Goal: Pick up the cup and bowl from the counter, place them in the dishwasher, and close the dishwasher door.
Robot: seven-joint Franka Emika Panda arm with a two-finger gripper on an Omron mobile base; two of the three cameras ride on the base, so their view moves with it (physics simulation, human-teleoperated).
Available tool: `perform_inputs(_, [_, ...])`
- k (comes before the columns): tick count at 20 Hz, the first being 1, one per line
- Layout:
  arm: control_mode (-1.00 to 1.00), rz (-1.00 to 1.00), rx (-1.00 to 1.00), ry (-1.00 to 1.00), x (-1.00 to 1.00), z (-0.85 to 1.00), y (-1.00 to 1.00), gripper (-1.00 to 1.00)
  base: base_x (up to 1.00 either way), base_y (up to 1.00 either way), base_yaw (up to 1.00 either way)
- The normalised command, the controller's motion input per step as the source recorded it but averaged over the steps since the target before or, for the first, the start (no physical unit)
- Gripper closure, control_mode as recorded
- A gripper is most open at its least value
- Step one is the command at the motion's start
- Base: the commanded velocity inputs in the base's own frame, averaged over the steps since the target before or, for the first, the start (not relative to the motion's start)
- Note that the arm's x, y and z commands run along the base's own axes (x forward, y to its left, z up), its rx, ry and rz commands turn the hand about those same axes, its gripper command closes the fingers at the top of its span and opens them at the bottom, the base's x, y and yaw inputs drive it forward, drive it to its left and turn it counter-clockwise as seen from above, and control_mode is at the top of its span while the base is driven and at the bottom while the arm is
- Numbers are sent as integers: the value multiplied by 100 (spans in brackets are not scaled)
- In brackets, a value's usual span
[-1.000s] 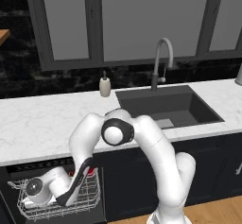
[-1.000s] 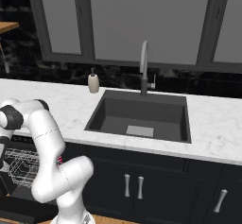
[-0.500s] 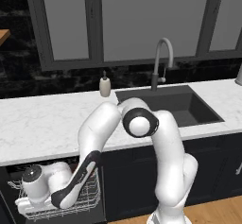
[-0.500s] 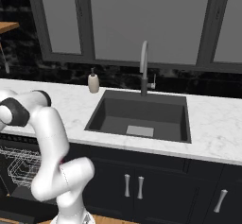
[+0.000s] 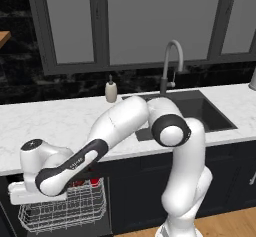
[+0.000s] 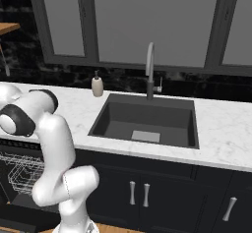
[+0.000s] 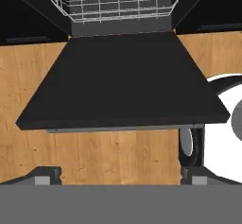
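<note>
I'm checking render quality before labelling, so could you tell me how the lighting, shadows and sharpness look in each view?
Left base view: flat, even light, no glare on the counter; the cup is half hidden behind the arm. Right base view: sink evenly shaded and sharp; the rack sits in a dark cavity. Hand view: the dishwasher door is uniformly black without highlights, edges crisp; the wood floor is bright.

Flat even rendered light is filling my views, my white arm (image 5: 125,126) is showing soft shading, the back wall (image 5: 30,86) is staying dim, no glare, no blur, edges rendering slightly coarse.
</note>
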Motion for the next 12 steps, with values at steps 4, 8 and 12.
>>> perform_inputs(4, [-100, 0, 10, 1, 0, 100, 0, -100, 0, 0, 0])
perform_inputs(8, [-100, 0, 45, -10, -17, 100, -57, -100, 0, 0, 0])
perform_inputs(12, [-100, 10, 69, -32, -52, 100, -100, -100, 0, 0, 0])
